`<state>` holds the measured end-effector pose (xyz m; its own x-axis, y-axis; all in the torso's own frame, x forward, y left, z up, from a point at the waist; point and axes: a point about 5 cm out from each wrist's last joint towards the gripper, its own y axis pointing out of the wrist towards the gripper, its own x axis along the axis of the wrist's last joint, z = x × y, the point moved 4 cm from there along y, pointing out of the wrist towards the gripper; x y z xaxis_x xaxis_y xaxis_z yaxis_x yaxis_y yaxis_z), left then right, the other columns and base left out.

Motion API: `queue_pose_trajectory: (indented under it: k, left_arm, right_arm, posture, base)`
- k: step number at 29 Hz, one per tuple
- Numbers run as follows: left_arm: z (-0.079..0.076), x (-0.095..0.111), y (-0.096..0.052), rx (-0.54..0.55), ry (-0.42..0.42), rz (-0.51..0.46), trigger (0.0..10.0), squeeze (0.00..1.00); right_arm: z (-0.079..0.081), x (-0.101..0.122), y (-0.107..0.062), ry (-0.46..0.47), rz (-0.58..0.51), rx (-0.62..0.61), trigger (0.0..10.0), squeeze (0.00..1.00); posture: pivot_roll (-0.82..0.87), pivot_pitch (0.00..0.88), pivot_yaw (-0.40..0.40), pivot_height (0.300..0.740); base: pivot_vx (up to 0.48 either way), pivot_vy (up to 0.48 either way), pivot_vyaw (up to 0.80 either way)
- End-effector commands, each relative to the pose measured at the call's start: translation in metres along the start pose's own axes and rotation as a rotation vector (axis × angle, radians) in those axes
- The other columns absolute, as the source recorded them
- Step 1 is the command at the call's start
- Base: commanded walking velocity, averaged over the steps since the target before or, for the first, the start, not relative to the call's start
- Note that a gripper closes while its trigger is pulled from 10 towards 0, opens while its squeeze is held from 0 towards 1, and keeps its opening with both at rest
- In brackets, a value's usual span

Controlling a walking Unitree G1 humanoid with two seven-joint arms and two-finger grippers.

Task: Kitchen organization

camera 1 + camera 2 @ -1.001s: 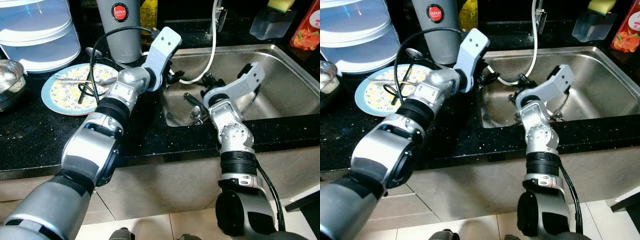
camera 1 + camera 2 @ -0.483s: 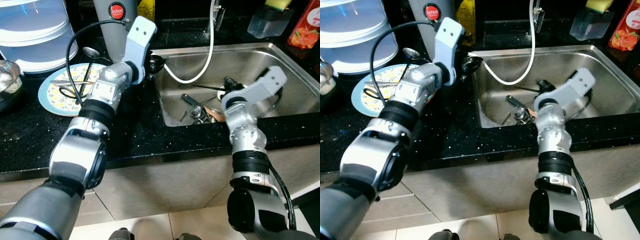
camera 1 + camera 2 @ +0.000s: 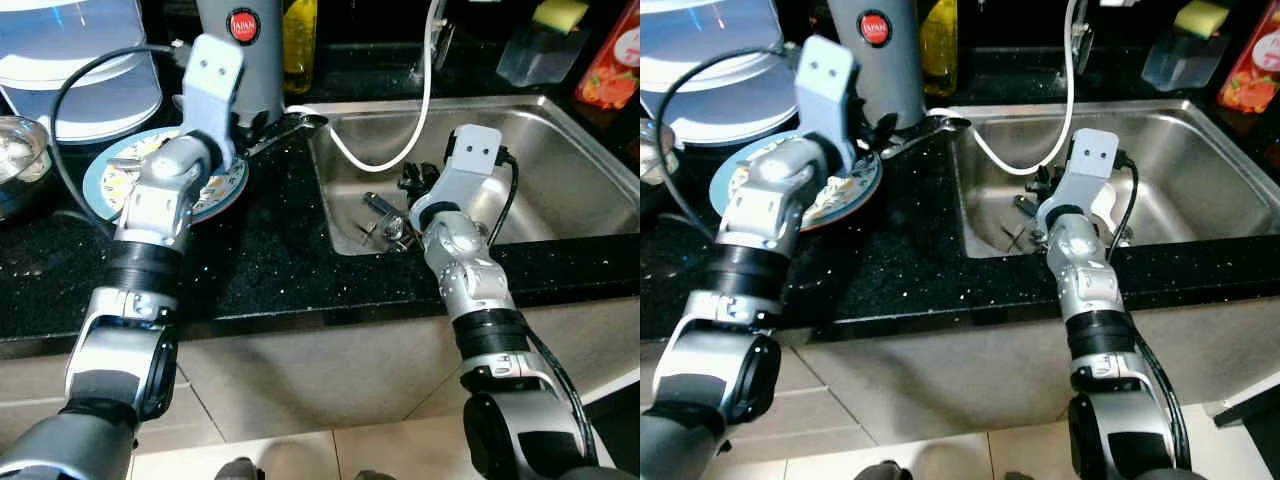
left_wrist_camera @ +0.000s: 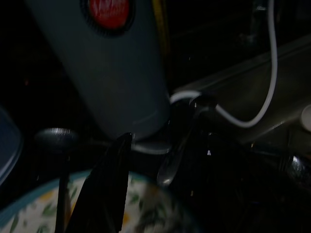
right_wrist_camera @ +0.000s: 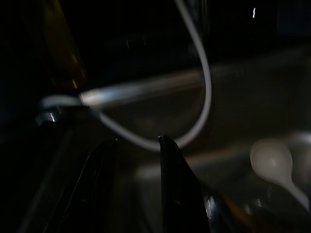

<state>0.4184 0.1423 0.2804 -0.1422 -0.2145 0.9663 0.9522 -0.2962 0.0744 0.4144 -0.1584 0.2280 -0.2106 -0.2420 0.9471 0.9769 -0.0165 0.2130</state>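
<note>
Black stone table, steel sink set into it; all places taken from the sink. White hose loops from the tap down into the basin. Tall grey canister stands on the table just beside the sink's left back corner, and a patterned plate lies further left, carrying dirty cutlery. A metal spoon lies across the sink's left rim, bowl toward the basin, handle running back toward the plate. More utensils sit heaped in the basin's near left corner. Step in hand, by my reading: moving cutlery between plate and sink. Left gripper is over the plate's sink-side edge at the spoon handle; whether its fingers grip it, cannot tell. Right gripper hovers inside the basin above the heap, fingers narrow, nothing between them. Next move likely needs a firm pinch on a thin, slippery handle.
</note>
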Motion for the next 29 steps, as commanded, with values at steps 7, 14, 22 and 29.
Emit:
queue_pose_trajectory:
  k: [7, 14, 22, 29]
  left_arm:
    - [0.023, 0.004, -0.029, 0.092, 0.059, 0.004, 10.0, 0.00]
    - [0.052, -0.012, -0.063, -0.042, 0.165, 0.125, 10.0, 0.00]
    - [0.084, -0.030, -0.065, 0.014, 0.123, 0.217, 10.0, 0.00]
    - [0.086, -0.041, -0.055, -0.115, 0.134, 0.287, 10.0, 1.00]
  right_arm:
    - [-0.014, 0.047, -0.005, 0.050, -0.197, -0.004, 10.0, 0.00]
    - [-0.021, 0.036, -0.017, 0.035, -0.154, 0.032, 10.0, 0.00]
    - [-0.015, 0.026, -0.020, 0.049, -0.129, 0.044, 10.0, 0.00]
    - [-0.009, 0.027, -0.018, 0.054, -0.121, 0.068, 10.0, 0.00]
  posture:
    - [0.18, 0.018, -0.044, 0.740]
    - [0.20, 0.012, -0.048, 0.740]
    - [0.21, 0.015, -0.053, 0.740]
    - [0.20, 0.028, -0.058, 0.740]
  base:
    - [0.000, 0.000, 0.00]
    - [0.000, 0.000, 0.00]
    - [0.000, 0.000, 0.00]
    - [0.000, 0.000, 0.00]
